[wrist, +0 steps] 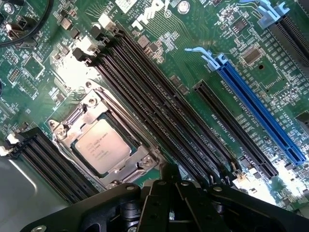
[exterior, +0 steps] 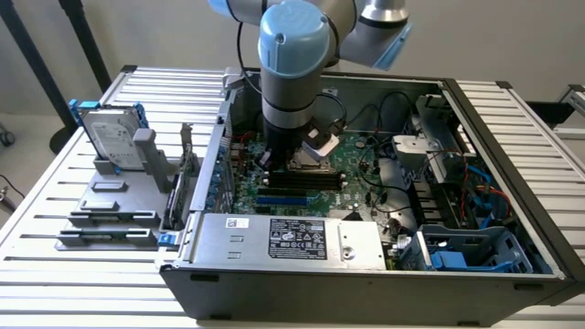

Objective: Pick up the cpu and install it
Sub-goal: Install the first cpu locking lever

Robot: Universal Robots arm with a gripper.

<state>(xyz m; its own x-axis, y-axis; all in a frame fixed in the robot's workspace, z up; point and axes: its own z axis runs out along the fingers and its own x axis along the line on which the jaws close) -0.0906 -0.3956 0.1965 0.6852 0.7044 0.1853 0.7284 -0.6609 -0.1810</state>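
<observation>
Shut pincer [wrist: 169, 186] hovers just beside socket-seated cpu [wrist: 101, 146], memory slots [wrist: 159, 111] flanking.

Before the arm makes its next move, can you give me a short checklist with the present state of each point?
1. The small square silvery-grey cpu lies inside the dark metal-framed socket: ok.
2. The cpu lies flat and square to the frame: ok, as far as the wrist view shows.
3. The black gripper holds nothing: ok; it is shut, with the chip lying apart from it.
4. The socket's metal load plate is closed over the cpu: ok; the chip's top shows through its window.
5. The long black memory slots beside the socket are free of objects: ok.
6. The loose black cables stay away from the socket: cannot tell; the arm covers that spot.
</observation>
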